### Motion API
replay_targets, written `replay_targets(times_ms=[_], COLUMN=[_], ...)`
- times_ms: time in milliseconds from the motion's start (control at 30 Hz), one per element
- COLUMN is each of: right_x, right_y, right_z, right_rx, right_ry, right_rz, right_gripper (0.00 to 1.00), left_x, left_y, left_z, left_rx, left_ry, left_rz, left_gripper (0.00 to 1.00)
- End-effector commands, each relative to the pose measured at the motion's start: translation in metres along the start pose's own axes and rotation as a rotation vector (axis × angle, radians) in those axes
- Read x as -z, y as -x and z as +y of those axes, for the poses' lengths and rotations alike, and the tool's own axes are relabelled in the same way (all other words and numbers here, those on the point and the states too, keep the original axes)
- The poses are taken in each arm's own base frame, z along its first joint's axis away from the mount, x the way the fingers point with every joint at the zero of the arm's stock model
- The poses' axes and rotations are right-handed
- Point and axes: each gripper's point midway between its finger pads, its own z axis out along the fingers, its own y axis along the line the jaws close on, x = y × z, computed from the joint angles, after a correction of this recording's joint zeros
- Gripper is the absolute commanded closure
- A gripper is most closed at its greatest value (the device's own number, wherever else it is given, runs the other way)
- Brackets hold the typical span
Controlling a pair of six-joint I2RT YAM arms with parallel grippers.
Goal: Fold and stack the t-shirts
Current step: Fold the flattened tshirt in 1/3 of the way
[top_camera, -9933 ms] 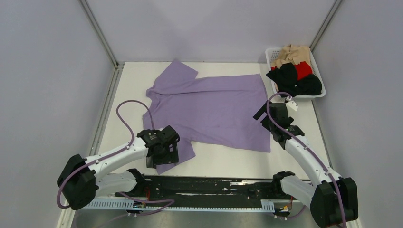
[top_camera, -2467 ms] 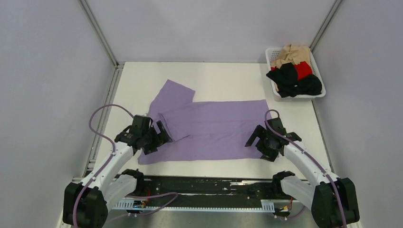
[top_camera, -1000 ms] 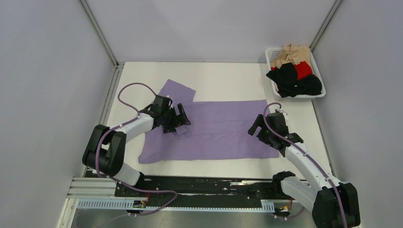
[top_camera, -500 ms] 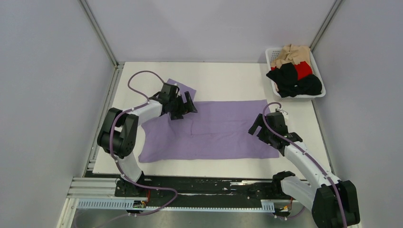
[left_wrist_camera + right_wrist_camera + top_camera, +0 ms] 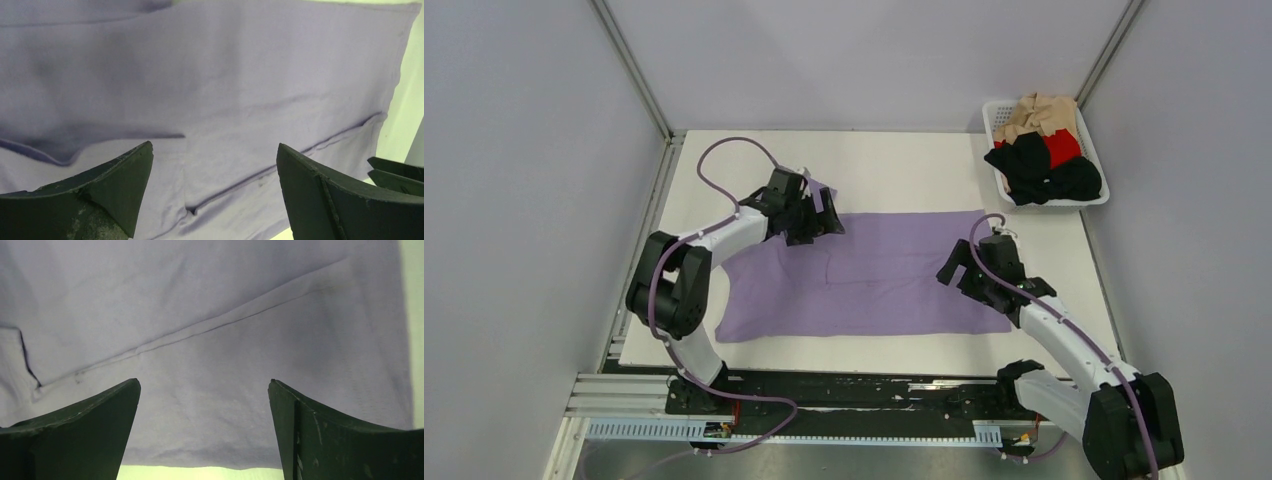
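We see the lavender shirt [image 5: 874, 275] lying flat mid-table as a long rectangle, folded lengthwise. Its near edge runs approx. parallel to the table's near edge with a bare white strip between. On the far side the table [image 5: 904, 165] shows a wide bare band up to the back wall. Narrower bare strips lie on the left, toward the rail, and on the right. The white basket [image 5: 990, 110] sits at the far-right corner, well apart from the lavender shirt. It holds the tan shirt [image 5: 1039, 113], red shirt [image 5: 1062, 147] and black shirt [image 5: 1034, 165] in a heap.

The left arm reaches far fwd, forearm angled right, w/ the left gripper [image 5: 822, 212] over the shirt's far-left corner. In the wrist view its 2 fingers are spread wide w/ nothing between them, only cloth [image 5: 240, 75] below the left gripper [image 5: 215, 150].

The right arm is bent at the elbow, leaning in from the right. The right gripper [image 5: 951, 272] is over the shirt's right end, pointing left. Its fingers also stand apart and hold nothing; the wrist view shows cloth [image 5: 210, 315] and a seam under the gripper [image 5: 204, 385], w/ bare table just past the hem.
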Motion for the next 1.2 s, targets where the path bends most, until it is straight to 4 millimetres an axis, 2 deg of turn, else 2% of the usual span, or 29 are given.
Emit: replay_targets(times_ms=[0, 100, 133, 167, 200, 233, 267, 300, 400, 567, 667, 833, 967, 1167], right_x=[0.001, -0.006, -0.009, -0.013, -0.016, -0.020, -0.023, -0.025, -0.026, -0.006, 0.004, 0.026, 0.029, 0.033], right_y=[-0.002, -0.018, -0.022, -0.027, -0.032, -0.037, -0.043, -0.051, -0.073, -0.106, -0.112, -0.113, -0.115, -0.121], right_z=[0.047, 0.055, 0.056, 0.054, 0.052, 0.048, 0.043, 0.037, 0.014, -0.028, -0.024, -0.031, -0.028, -0.027], right_rx=[0.103, 0.129, 0.133, 0.134, 0.134, 0.129, 0.120, 0.117, 0.101, 0.097, 0.082, 0.070, 0.067, 0.044], right_ry=[0.129, 0.119, 0.109, 0.092, 0.072, 0.046, 0.018, -0.011, -0.122, -0.312, -0.303, -0.355, -0.321, -0.312], right_rz=[0.006, 0.055, 0.067, 0.081, 0.097, 0.119, 0.145, 0.178, 0.275, 0.431, 0.478, 0.514, 0.513, 0.537], right_gripper=[0.00, 0.00, 0.00, 0.00, 0.00, 0.00, 0.00, 0.00, 0.00, 0.00, 0.02, 0.01, 0.01, 0.01], left_x=[0.026, 0.041, 0.041, 0.047, 0.045, 0.049, 0.047, 0.048, 0.043, 0.038, 0.041, 0.048, 0.051, 0.057], left_y=[-0.010, -0.027, -0.038, -0.041, -0.054, -0.055, -0.068, -0.069, -0.094, -0.125, -0.139, -0.158, -0.169, -0.174], left_z=[-0.018, -0.020, -0.013, -0.016, -0.007, -0.009, 0.000, -0.002, 0.006, 0.020, 0.028, 0.035, 0.036, 0.035], left_rx=[-0.085, -0.110, -0.109, -0.108, -0.099, -0.092, -0.082, -0.068, -0.034, 0.022, 0.036, 0.040, 0.048, 0.048], left_ry=[-0.026, -0.027, -0.015, -0.029, -0.016, -0.030, -0.019, -0.036, -0.057, -0.047, -0.023, 0.005, 0.009, 0.011], left_rz=[-0.025, -0.028, -0.013, -0.025, -0.004, -0.016, 0.006, -0.004, 0.025, 0.086, 0.112, 0.135, 0.151, 0.149], left_gripper=[0.00, 0.00, 0.00, 0.00, 0.00, 0.00, 0.00, 0.00, 0.00, 0.00, 0.00, 0.00, 0.00, 0.00])
